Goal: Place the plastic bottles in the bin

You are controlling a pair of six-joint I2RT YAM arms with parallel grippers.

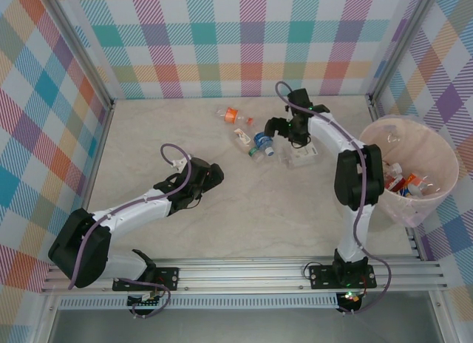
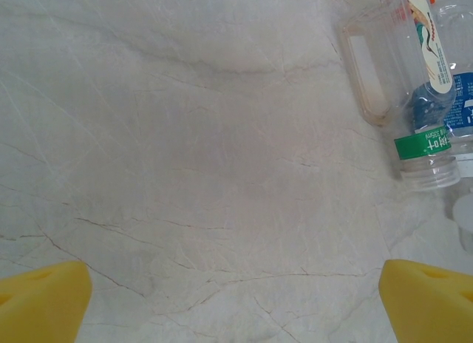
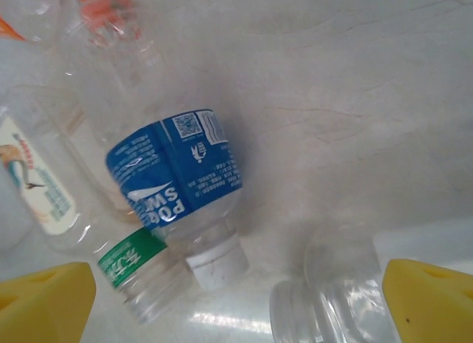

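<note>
Several plastic bottles lie at the back middle of the table: an orange-capped one (image 1: 230, 115), a white-labelled one (image 1: 242, 138), a blue-labelled one (image 1: 260, 143) and a clear one (image 1: 301, 154). My right gripper (image 1: 279, 128) hangs open just above this group. In the right wrist view its yellow fingertips (image 3: 44, 299) frame the blue-labelled bottle (image 3: 177, 173), a green-labelled bottle (image 3: 126, 262) and a clear bottle neck (image 3: 325, 299); nothing is held. My left gripper (image 1: 211, 177) is open over bare table, left of the bottles. The pale pink bin (image 1: 443, 147) stands at the right with several bottles inside.
In the left wrist view, the bottles (image 2: 423, 145) lie at the upper right, away from the open gripper (image 2: 236, 306). Checked walls close in the table on three sides. The marble tabletop (image 1: 222, 225) lies between the arms.
</note>
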